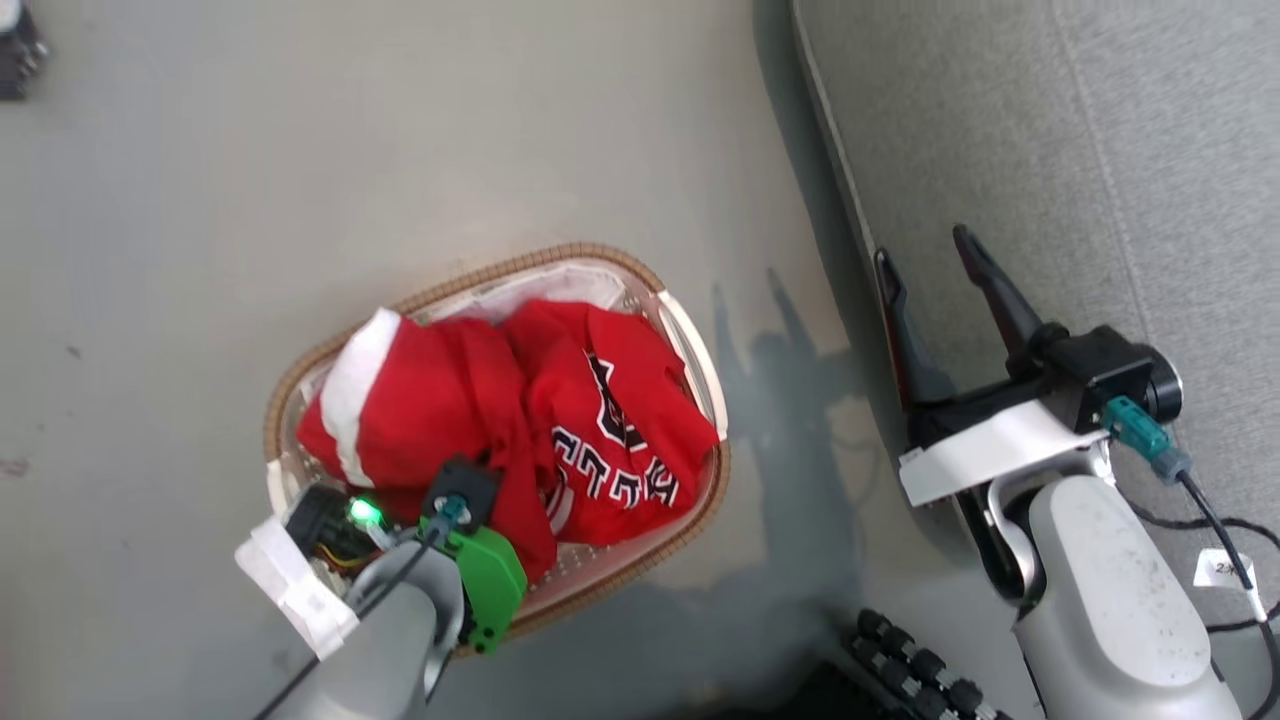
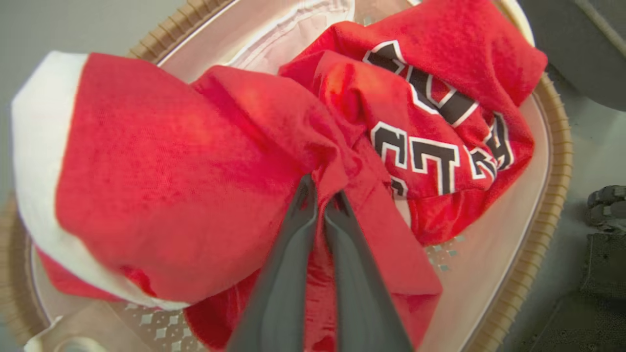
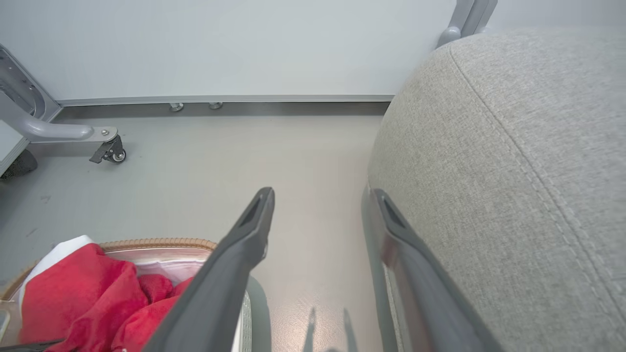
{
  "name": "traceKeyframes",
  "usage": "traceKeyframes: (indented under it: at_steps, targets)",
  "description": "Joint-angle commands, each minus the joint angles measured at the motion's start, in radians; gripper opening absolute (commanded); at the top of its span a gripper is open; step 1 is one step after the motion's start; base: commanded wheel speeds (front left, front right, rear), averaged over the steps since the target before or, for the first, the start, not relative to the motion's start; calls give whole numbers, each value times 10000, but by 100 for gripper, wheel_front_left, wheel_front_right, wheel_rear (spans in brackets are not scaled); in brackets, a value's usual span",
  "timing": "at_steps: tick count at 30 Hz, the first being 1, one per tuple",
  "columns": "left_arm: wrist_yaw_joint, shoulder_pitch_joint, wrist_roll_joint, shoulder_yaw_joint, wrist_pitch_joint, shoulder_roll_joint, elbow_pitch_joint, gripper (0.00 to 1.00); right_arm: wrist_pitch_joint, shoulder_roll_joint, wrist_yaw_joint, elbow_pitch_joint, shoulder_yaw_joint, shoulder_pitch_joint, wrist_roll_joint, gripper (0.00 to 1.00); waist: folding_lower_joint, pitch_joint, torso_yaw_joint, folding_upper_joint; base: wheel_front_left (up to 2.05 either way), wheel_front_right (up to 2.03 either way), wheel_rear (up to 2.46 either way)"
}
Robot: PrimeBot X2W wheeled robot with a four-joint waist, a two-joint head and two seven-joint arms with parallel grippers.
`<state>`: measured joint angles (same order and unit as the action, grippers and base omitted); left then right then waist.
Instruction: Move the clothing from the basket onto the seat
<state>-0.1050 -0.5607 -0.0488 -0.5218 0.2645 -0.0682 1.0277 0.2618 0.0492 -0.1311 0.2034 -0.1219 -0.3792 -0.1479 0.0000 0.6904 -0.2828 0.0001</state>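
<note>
Clothing [image 1: 505, 420]: two red garments heaped together in the basket, filling most of it and rising above the rim.
Trimmed garment [image 1: 400, 400]: on the left side of the heap in the head view, its white band turned towards the basket's left edge.
Lettered garment [image 1: 625, 440]: on the right side of the heap, black-and-white letters facing up, creased and partly folded under.
Basket [image 1: 600, 256]: stands on the floor near the seat's front edge, apart from it; a white liner [image 1: 560, 285] shows at the far end behind the heap.
Seat [image 1: 1100, 150]: grey sofa cushion with a stitched seam, along the right of the head view.
Left gripper [image 2: 323, 198]: down in the heap, fingers drawn almost together and pinching a fold of red fabric where the two garments meet; which garment the fold belongs to, I cannot tell.
Right gripper [image 1: 920, 245]: fingers spread wide, holding nothing, at the seat's front edge, one finger over the cushion, the other along the edge.
Floor [image 1: 300, 150]: plain grey, with finger shadows lying between basket and seat.
</note>
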Motion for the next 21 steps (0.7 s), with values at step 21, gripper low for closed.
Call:
traceKeyframes:
  at_steps: [21]
  targets:
    - [122,3168,-1401,561,4,168,-3762,0,48,49,7,719,434,2015,710,100,0,-5154,1612,-1,0,0,0]
